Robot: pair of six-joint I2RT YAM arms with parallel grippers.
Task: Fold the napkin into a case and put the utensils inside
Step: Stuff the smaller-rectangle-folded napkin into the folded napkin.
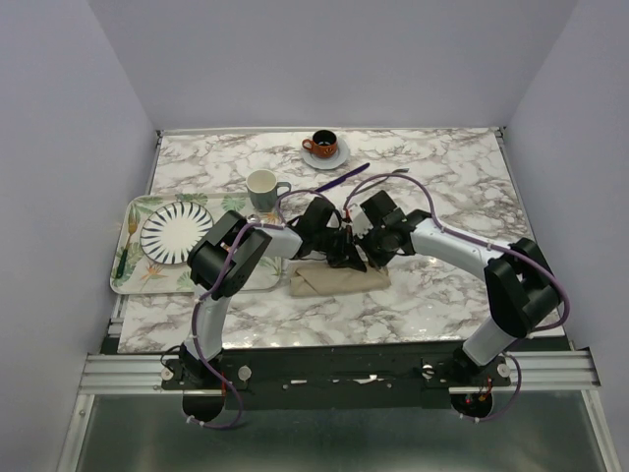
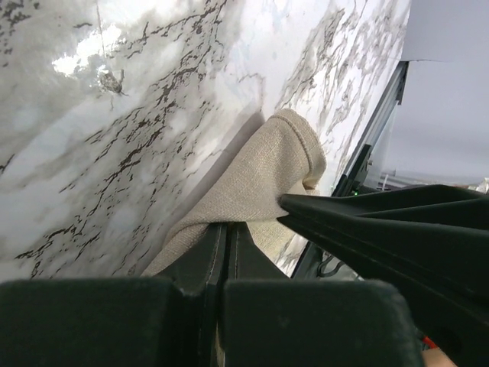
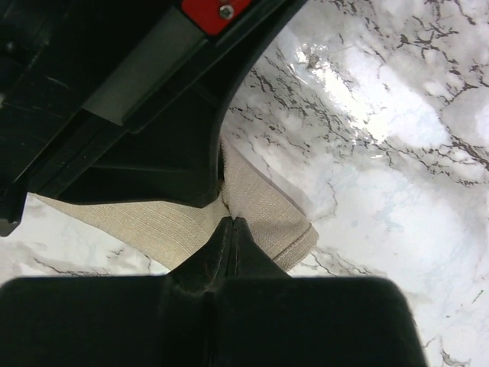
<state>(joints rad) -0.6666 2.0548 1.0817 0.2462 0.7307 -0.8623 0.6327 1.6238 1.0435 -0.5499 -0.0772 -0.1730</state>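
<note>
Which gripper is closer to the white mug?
Left. The left gripper, shut on the napkin, sits right of the mug, toward the bases; the right gripper pinches the same cloth farther right.

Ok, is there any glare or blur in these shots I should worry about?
Left wrist: glare patch on the marble table, left hand blurred up close, napkin weave sharp. Right wrist: glare washes the table at upper right, napkin crisp. Top external: even light, no strong glare.
</note>
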